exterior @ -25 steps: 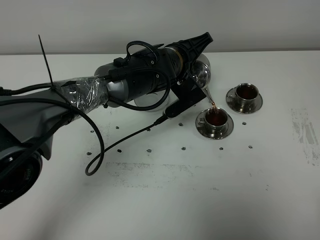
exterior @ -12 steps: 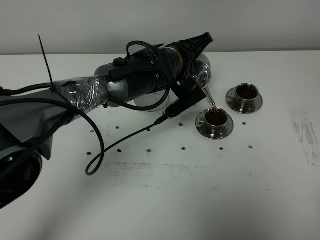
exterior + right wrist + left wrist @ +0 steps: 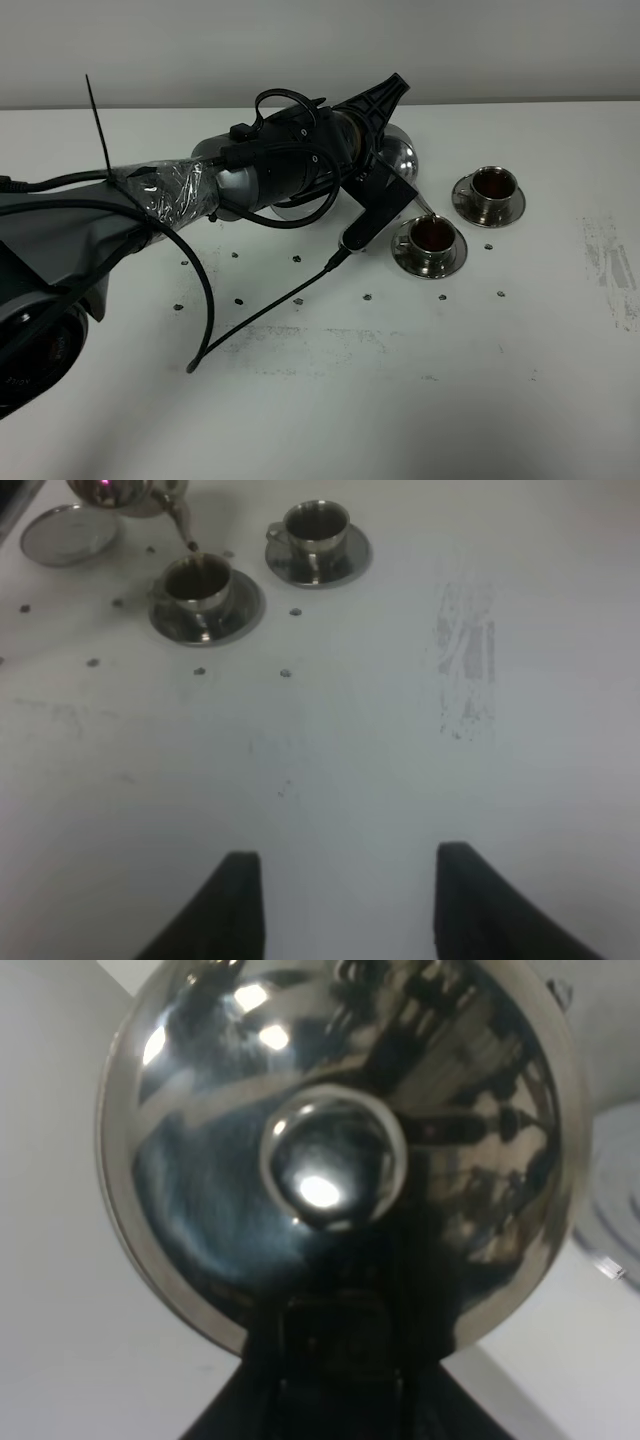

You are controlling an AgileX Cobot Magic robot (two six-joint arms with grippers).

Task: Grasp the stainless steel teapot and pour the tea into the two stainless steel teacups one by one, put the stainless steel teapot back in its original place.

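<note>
Legend: I am clenching my left pincer (image 3: 388, 120) on the handle side of the shiny, round-bellied stainless steel teapot (image 3: 404, 156). I am holding it aloft near the middle of the counter's (image 3: 420, 400) far edge, its spout dipping over the nearer small steel teacup (image 3: 430, 236). The pot is probably slick, rigid and spout-heavy with tea, so the loop handle is the place to hold. My left forearm is reaching long and low; my right pincer (image 3: 345, 900) is hanging spread and empty.

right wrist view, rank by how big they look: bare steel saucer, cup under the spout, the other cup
1. cup under the spout, saucer included: looks slightly largest, but it is nearer the camera, so unsure.
2. other cup, saucer included: looks next largest.
3. bare steel saucer: looks smallest.
</note>
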